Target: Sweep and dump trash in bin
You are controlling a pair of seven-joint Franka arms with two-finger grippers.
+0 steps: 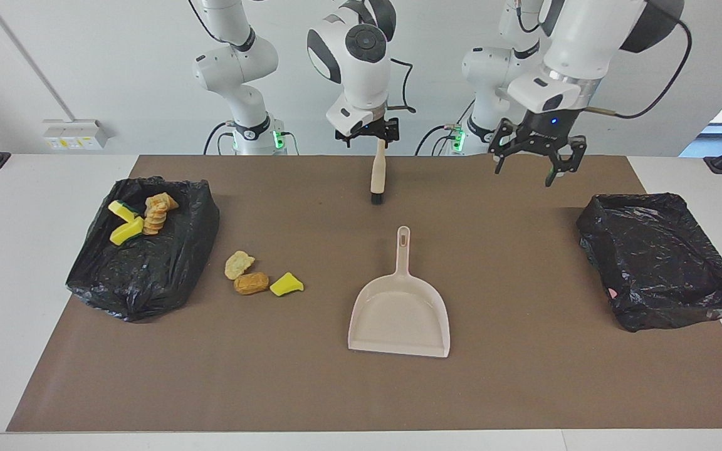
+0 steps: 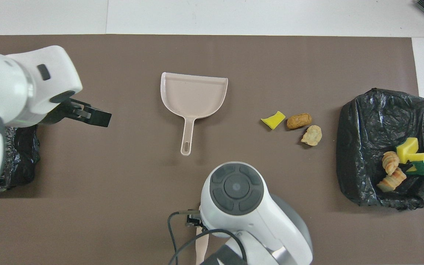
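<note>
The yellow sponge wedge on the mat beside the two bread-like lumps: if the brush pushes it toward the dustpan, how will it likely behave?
The yellow sponge wedge looks like porous foam, so it is probably light and may skid or tumble when brushed. Its flat faces suggest it will not roll far. The brown mat looks matte, so the wedge might drag a little.

Facing view: dustpan [image 1: 399,316] lower centre, handle pointing up-frame; brush [image 1: 376,178] above it, upper centre. Three trash scraps [image 1: 262,279] lie between dustpan and the bin [image 1: 141,250] at frame left, four scraps [image 1: 141,216] inside it. Second bin [image 1: 662,260] at right.
</note>
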